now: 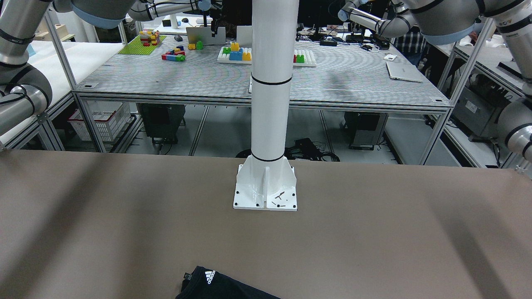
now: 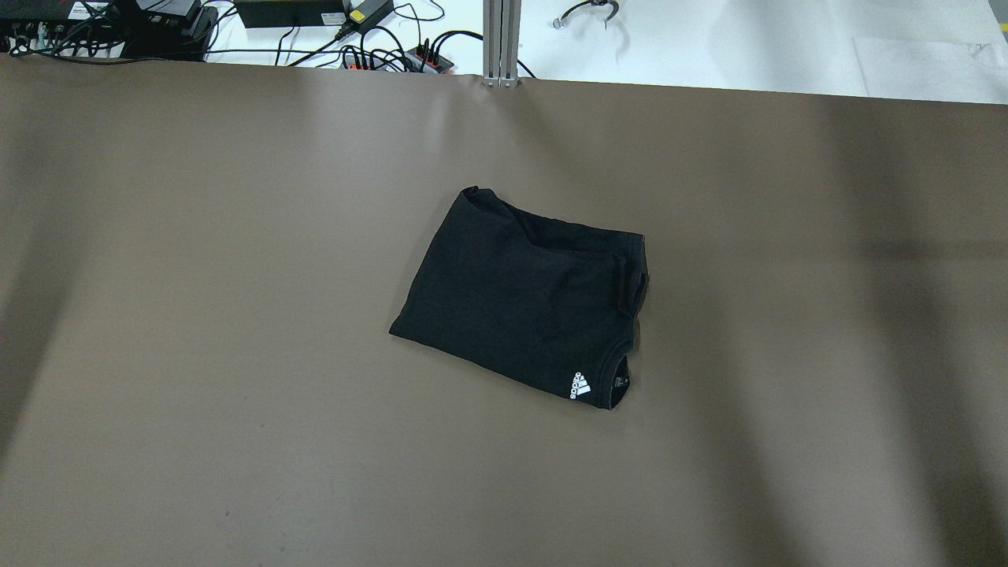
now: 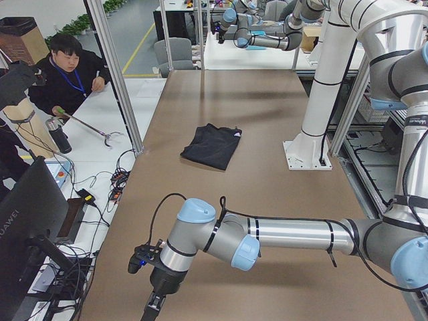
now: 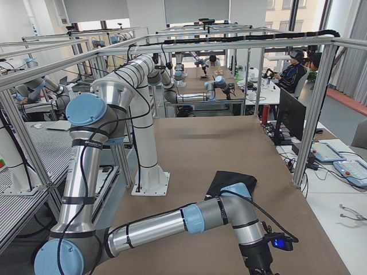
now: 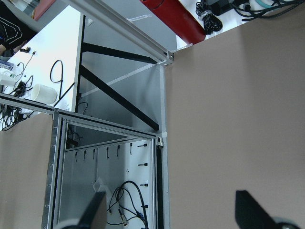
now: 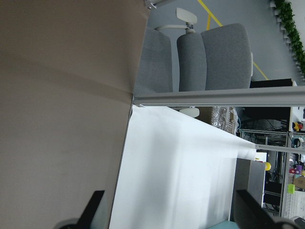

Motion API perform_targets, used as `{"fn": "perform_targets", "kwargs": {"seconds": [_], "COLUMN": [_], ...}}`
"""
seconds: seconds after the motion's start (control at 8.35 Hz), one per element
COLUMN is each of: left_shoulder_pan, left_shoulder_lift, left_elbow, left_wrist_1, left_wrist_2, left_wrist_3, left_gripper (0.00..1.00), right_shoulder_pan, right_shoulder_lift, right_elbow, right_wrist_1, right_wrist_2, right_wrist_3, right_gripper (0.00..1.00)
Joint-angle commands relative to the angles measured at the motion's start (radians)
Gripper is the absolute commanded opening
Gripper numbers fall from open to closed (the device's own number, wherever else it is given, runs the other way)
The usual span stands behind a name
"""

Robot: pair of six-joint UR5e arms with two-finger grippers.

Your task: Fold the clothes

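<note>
The black garment (image 2: 520,291) lies folded into a compact, roughly rectangular packet at the middle of the brown table (image 2: 236,394), its white three-stripe logo (image 2: 579,385) at the near right corner. It also shows in the front view (image 1: 220,286), the left side view (image 3: 210,144) and the right side view (image 4: 229,182). My left gripper (image 5: 171,212) is open and empty over the table's left end, far from the garment. My right gripper (image 6: 170,210) is open and empty over the table's right end. Neither gripper shows in the overhead view.
The white pillar (image 1: 270,83) stands on its base plate (image 1: 266,195) at the robot's side of the table. Cables and power strips (image 2: 378,47) lie beyond the far edge. An operator (image 3: 63,70) sits beyond that edge. An aluminium frame post (image 2: 501,39) stands there.
</note>
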Motion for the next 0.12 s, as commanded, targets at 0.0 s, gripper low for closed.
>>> {"fn": "perform_targets", "kwargs": {"seconds": [0.0], "left_shoulder_pan": [-0.001], "left_shoulder_lift": [0.008], "left_elbow": [-0.04], "left_wrist_1": [0.024], "left_wrist_2": [0.012], "left_wrist_3": [0.03], "left_gripper": [0.95], "right_shoulder_pan": [0.002], "right_shoulder_lift": [-0.033], "right_elbow": [0.013], "right_wrist_1": [0.003], "right_wrist_2": [-0.064], "right_wrist_3": [0.0], "right_gripper": [0.94]}}
